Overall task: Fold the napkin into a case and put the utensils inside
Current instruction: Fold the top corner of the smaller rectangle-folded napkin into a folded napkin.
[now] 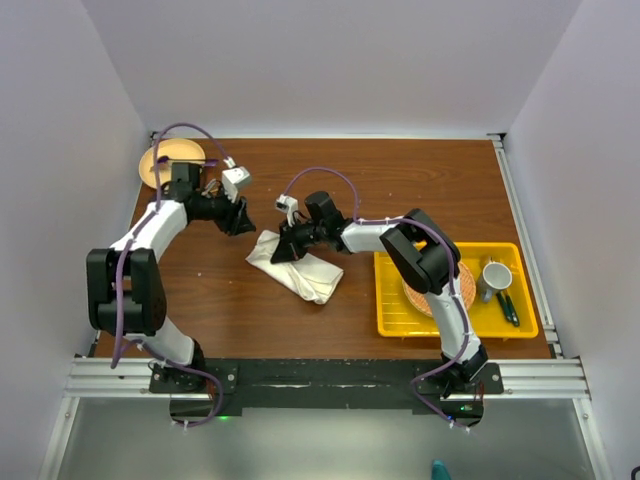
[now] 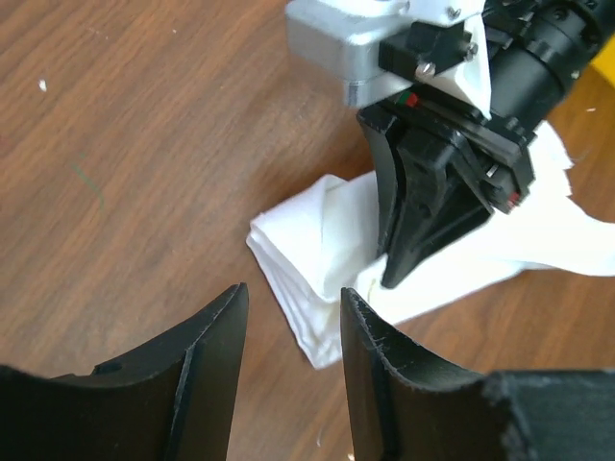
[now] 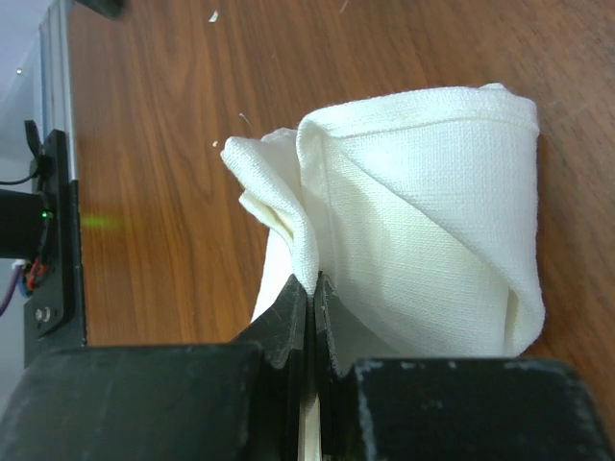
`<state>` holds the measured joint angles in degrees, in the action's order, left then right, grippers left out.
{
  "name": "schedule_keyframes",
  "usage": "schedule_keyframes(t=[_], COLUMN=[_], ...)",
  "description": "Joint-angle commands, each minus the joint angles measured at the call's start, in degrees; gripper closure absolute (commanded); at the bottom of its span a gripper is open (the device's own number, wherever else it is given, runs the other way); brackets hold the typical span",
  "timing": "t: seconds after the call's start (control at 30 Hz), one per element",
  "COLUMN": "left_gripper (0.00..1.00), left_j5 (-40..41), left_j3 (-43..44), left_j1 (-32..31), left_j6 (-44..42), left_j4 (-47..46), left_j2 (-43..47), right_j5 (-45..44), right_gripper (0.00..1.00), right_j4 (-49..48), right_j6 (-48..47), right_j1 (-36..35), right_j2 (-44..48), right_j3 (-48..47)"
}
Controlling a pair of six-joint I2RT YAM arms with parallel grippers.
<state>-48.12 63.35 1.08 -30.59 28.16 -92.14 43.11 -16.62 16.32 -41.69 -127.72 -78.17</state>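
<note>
Right claw (image 3: pixel 312 288): pinched shut on fold of napkin (image 3: pixel 423 192), middle of surface (image 1: pixel 400 180). Left claw (image 2: pixel 293 307): parted, empty, just left of cloth. Risk: thin pinch slipping, fold springing open; if dragged, bunched layers.

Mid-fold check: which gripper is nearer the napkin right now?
Right. The right gripper is pinched shut on a fold of the napkin; the left gripper hangs open just off its far-left corner, not touching.
</note>
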Motion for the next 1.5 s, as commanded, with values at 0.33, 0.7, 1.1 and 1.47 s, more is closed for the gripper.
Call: schedule_keyframes(t=[0.33, 0.7, 1.1, 1.47], left_gripper=[0.55, 0.84, 1.0, 1.0], left_j5=[12.87, 16.04, 16.48, 14.46], left_j3=[-0.51, -2.79, -2.62, -2.09], left_j1=[-10.22, -10.14, -9.87, -9.26], left_j6=[-1.58, -3.25, -2.9, 3.34], left_j4=[-6.45, -6.72, -6.45, -10.76], left_j2=[-6.82, -7.18, -7.18, -3.93], right_j5=[2.06, 2.59, 4.87, 2.95], right_gripper=[1.0, 1.0, 1.0, 1.0], right_j4=[-0.78, -1.22, 7.47, 23.55], right_j6=[3.98, 6.88, 13.3, 9.79], right_j1=[1.17, 1.96, 5.13, 5.22], right_j2=[-0.86, -0.25, -2.0, -8.77], right_j3=[-2.16, -1.64, -4.0, -13.49])
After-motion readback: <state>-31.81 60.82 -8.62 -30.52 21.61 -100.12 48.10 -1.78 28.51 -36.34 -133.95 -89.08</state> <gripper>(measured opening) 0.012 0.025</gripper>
